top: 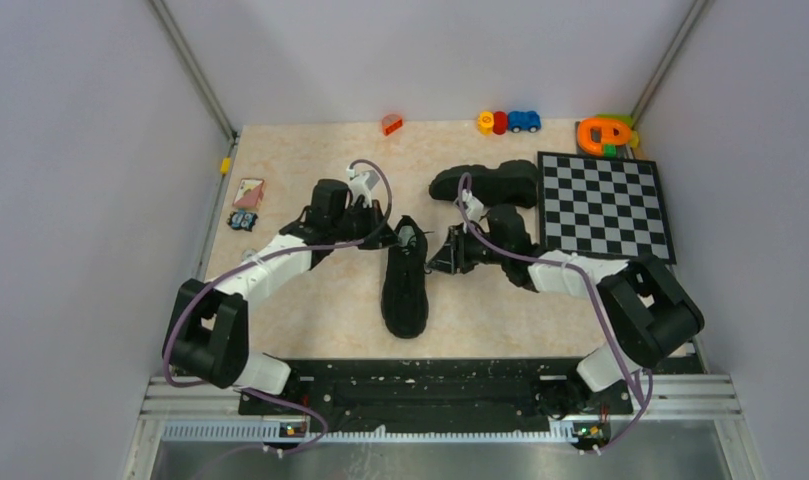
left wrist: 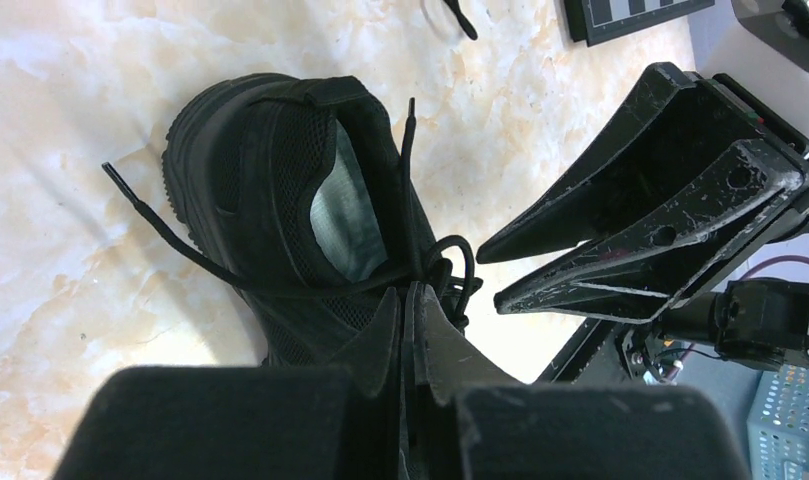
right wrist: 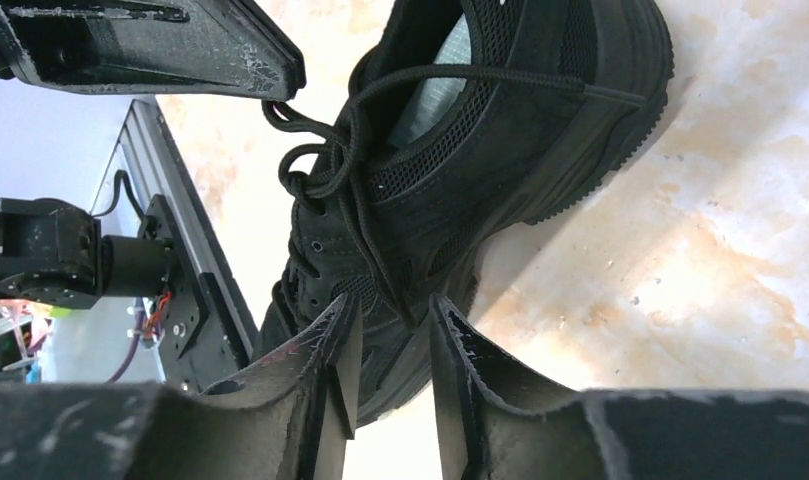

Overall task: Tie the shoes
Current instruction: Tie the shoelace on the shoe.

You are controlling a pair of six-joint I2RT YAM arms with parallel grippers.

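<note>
Black near shoe (top: 405, 285) lies mid-table (top: 310, 300), toe toward 6 o'clock. Far shoe (top: 485, 182) sits at 1 o'clock, its laces unreadable from above.

Left wrist: left gripper (left wrist: 408, 318) is pressed together at the lace tangle (left wrist: 450, 265), and I cannot tell whether it pinches a lace. One loose end (left wrist: 150, 215) trails toward 9 o'clock.

Right wrist: right gripper (right wrist: 392, 330) stands apart, a strand running between its fingers. Loops are slack with no finished bow, so most of the task looks left.
</note>
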